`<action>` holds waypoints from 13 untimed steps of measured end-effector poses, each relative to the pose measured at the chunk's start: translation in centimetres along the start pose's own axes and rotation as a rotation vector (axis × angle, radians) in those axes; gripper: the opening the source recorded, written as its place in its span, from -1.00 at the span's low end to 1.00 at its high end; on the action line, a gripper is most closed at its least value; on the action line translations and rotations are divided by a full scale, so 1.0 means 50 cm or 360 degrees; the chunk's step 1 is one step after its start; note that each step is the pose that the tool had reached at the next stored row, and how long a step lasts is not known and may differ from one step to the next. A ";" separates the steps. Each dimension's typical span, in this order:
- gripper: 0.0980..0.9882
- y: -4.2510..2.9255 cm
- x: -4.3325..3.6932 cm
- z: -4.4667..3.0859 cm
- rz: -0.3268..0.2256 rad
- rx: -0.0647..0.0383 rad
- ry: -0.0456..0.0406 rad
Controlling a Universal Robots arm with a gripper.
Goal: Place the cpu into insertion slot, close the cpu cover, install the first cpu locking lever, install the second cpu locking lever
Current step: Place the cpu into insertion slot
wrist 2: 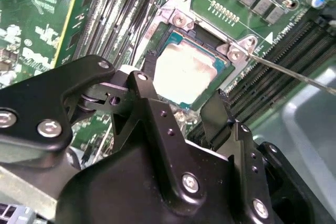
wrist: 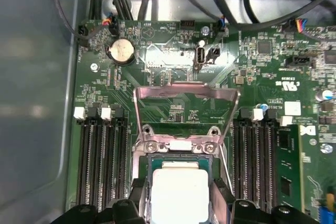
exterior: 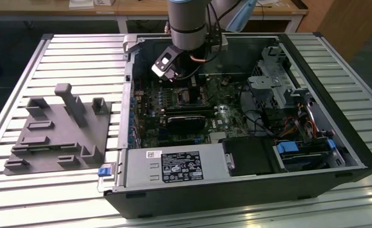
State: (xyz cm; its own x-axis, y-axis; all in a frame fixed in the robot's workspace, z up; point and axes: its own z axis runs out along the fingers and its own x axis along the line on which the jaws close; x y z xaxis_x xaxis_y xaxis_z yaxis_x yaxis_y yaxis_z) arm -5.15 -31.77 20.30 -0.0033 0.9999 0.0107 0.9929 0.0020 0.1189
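No lettering can be made out for certain. In the exterior view a black label [exterior: 180,167] crowded with small white print and marks stands on the grey power supply [exterior: 142,172], with a smaller white sticker [exterior: 153,153] just beside its upper corner. Fine white print dots the green circuit board [wrist: 94,93] in the first wrist view. In the second wrist view a white triangle mark [wrist 2: 269,37] stands on the board near a corner of the insertion slot [wrist 2: 178,20]
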 end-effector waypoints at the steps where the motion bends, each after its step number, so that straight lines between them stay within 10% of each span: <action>1: 0.16 0.001 0.000 -0.005 0.0000 0.0000 0.0000; 9: 0.14 0.001 0.000 -0.007 0.0000 0.0000 0.0000; 13: -0.28 0.001 0.000 -0.007 0.0000 0.0000 0.0000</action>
State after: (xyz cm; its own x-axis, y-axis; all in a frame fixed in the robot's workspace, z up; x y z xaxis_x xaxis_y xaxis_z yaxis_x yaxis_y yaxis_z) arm -5.15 -31.77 20.67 -0.0034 0.9999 0.0107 0.9929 0.0021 0.1188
